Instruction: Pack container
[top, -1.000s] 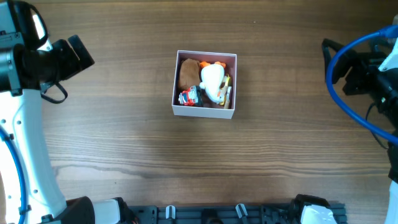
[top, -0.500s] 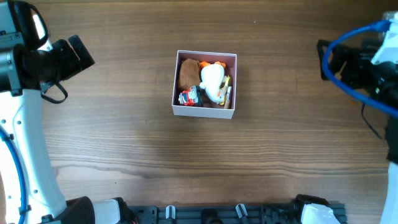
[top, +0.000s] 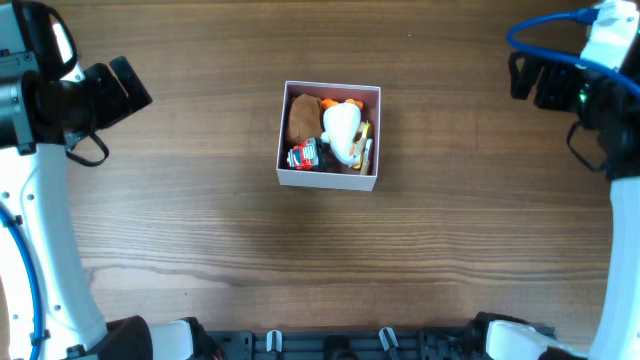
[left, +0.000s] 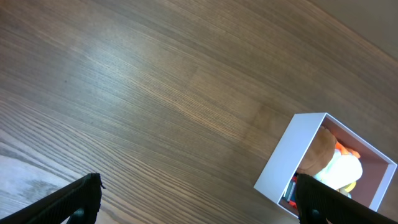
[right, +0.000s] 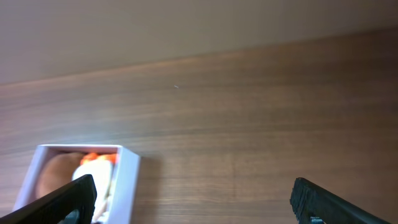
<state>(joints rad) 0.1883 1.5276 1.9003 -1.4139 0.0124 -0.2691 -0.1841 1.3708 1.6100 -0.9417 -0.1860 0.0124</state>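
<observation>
Now the right gripper (right: 196, 199), jaws wide apart, has moved from 3 toward 2 o'clock; the left gripper (left: 202, 200), also spread, sits at 10 o'clock. The square white-walled, pink-lined container (top: 329, 180) stays central. The small toys (top: 305, 155) beside its white plush toy (top: 341, 130) are unclear.

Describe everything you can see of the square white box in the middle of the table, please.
The container is a square, shallow box with thin white outer walls and a dusty-pink inside; it looks like cardboard. It is open at the top, with no lid in view, and sits flat on the wooden table near the centre. Inside lie a white plush toy, a brown soft toy and a small red toy, which nearly fill it. Nothing else touches it.
</observation>
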